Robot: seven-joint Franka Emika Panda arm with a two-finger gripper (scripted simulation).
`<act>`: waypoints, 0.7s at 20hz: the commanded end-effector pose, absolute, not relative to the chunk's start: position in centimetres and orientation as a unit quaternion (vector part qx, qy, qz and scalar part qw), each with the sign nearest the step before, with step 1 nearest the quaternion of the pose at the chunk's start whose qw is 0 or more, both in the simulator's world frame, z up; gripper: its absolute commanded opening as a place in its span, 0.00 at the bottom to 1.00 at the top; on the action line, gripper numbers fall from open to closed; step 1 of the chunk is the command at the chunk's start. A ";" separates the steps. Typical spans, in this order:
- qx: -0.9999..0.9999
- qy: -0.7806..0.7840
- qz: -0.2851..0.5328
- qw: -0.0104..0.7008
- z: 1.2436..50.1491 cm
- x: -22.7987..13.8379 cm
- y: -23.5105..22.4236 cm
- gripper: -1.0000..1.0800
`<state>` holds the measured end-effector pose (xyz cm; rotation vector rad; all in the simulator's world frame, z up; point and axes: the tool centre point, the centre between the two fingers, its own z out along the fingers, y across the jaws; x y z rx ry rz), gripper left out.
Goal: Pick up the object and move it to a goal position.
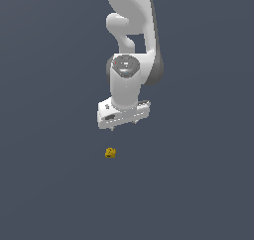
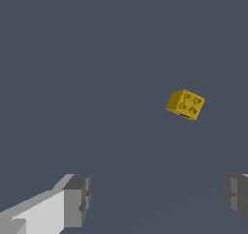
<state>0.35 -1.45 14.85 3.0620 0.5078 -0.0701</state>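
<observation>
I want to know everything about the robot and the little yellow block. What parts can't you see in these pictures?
- Arm: its base is cut off by the exterior view's top edge.
- Gripper: its fingertips are tiny stubs in the exterior view; the wrist view's edges crop both fingers.
- Yellow block: its underside is hidden; in the exterior view it is too small to show the markings.

In the wrist view, the object (image 2: 185, 104) was a small yellow-gold block with four round studs on its upper face, lying tilted on a plain dark grey-blue surface (image 2: 97, 59). The hand (image 2: 157, 199) showed two grey fingertips (image 2: 77, 200) spread wide apart with nothing between them. The block lay well clear of both, touching neither.
</observation>
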 end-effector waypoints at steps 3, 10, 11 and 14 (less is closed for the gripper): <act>0.975 0.220 -0.023 0.017 14.1 1.1 -2.0 0.96; 0.952 0.305 -0.022 0.015 13.0 2.3 -2.9 0.96; 0.948 0.317 -0.022 0.014 12.9 2.5 -3.0 0.96; 0.935 0.353 -0.021 0.013 12.4 3.0 -3.4 0.96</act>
